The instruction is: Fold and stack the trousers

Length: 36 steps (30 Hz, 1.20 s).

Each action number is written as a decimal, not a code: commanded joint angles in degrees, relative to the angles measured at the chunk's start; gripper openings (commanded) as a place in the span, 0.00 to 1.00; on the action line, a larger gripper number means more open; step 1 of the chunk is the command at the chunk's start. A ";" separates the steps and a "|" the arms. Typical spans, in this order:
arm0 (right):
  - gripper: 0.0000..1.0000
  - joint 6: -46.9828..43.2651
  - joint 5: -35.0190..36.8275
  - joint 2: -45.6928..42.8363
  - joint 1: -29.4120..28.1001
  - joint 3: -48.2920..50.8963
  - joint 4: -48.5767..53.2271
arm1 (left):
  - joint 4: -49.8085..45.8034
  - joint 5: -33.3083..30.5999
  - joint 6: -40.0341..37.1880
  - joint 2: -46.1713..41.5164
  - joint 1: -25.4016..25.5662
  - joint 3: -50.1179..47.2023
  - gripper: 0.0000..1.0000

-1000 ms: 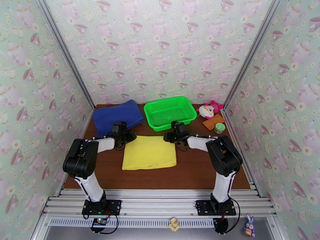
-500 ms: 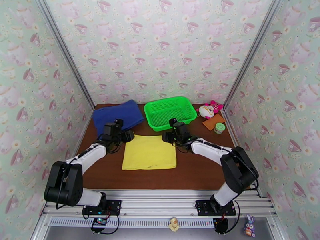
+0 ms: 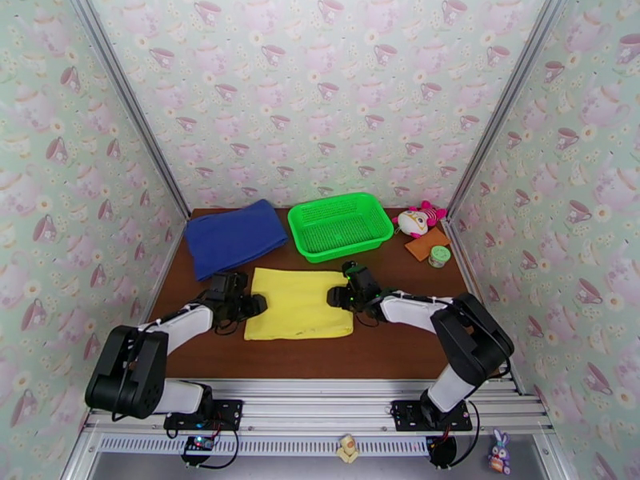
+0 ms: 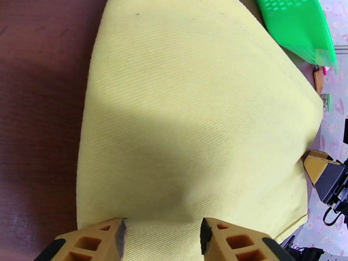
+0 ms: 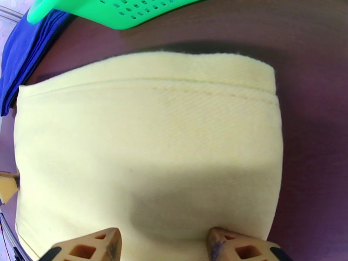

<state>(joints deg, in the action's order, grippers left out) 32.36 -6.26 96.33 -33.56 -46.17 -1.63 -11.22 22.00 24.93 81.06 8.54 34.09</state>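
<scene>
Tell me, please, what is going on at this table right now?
Two robot arms are working on the yellow trousers, which lie folded into a flat rectangle on the brown table. The left gripper sits at the cloth's left edge and the right gripper at its right edge, both with jaws open, gripping nothing. The green basket and a folded dark blue cloth lie behind.

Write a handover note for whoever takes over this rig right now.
Left gripper: open, at the left edge of the trousers, holding nothing.
Right gripper: open, at their right edge, holding nothing.
Trousers: folded into a flat rectangle mid-table, in front of the green basket and apart from the dark blue cloth.
Done: the folding, it seems.
Left: stacking, probably onto the dark blue cloth.
</scene>
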 commanded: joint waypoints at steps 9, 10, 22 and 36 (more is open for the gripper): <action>0.56 0.78 0.36 2.77 0.71 0.91 1.87 | -11.15 -3.35 -8.03 3.61 -5.29 10.28 0.76; 0.56 0.69 0.37 2.60 0.71 1.06 2.06 | -9.33 0.58 -7.44 6.35 -5.79 10.64 0.78; 0.57 0.38 0.37 2.02 1.19 2.18 2.68 | 2.53 11.25 -7.45 17.12 -0.78 10.15 0.84; 0.57 0.21 -0.02 0.68 1.28 2.30 1.94 | -16.82 0.25 -7.17 14.34 5.43 21.68 0.00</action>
<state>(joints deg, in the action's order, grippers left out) 32.77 -6.83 97.10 -32.53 -46.02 -4.60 -15.97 27.20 18.55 99.11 14.81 52.56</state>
